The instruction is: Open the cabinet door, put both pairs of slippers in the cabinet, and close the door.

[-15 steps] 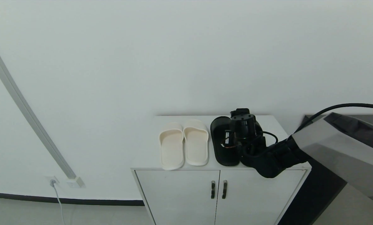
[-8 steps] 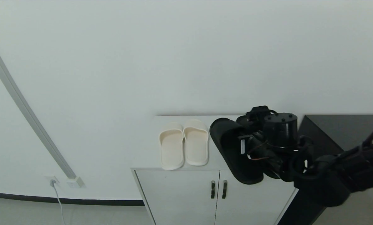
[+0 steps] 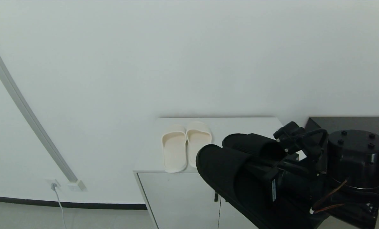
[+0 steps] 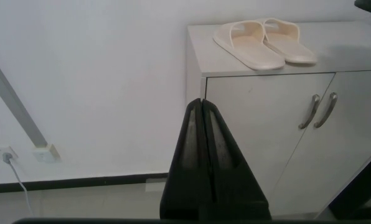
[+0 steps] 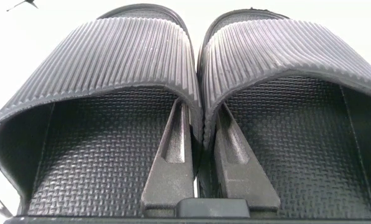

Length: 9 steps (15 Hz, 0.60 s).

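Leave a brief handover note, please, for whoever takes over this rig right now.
Right gripper: jaws shut on the black slippers, one in each, pinching the inner sides together; pair held in the air before the cabinet.
Left gripper: jaws shut, empty, facing the cabinet.
White slippers: on the cabinet top.
Done: black pair picked up.
Left: both doors are closed; open one, put both pairs in, close it.

This looks like a room at home: a white cabinet [image 3: 176,197] by a bare wall [image 3: 176,63], a socket [image 3: 53,184] at 8 o'clock.
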### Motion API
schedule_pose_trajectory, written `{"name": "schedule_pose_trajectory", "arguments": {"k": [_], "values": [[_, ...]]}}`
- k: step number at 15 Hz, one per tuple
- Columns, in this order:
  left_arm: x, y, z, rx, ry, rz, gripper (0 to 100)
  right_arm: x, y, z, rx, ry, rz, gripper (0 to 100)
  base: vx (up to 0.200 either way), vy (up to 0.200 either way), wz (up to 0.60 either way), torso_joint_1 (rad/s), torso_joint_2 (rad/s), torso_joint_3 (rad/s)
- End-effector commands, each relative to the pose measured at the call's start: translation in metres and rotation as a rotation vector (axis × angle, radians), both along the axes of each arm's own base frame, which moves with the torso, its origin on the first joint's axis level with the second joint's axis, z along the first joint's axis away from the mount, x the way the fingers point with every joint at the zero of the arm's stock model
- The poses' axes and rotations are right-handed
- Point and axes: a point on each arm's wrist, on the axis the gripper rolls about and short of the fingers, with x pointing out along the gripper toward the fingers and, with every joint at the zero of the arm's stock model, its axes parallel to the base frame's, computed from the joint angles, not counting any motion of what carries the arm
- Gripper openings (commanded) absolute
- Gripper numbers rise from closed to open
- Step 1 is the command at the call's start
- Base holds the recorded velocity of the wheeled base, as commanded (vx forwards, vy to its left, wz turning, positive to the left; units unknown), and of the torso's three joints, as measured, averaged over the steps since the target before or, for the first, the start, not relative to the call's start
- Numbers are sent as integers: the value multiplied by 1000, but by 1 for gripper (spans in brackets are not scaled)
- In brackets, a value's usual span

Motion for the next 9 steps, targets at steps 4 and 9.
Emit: {"name": "schedule_pose_trajectory", "arguments": {"k": [4, 9], "values": [[0, 0, 0, 0, 1, 0, 0, -7, -5, 0, 3, 3, 20, 0, -50, 0, 0, -1, -1, 1], [0, 0, 0, 0, 1, 3, 0, -9, -6, -2, 1, 8, 40, 0, -200, 0, 0, 0, 0, 3]]}}
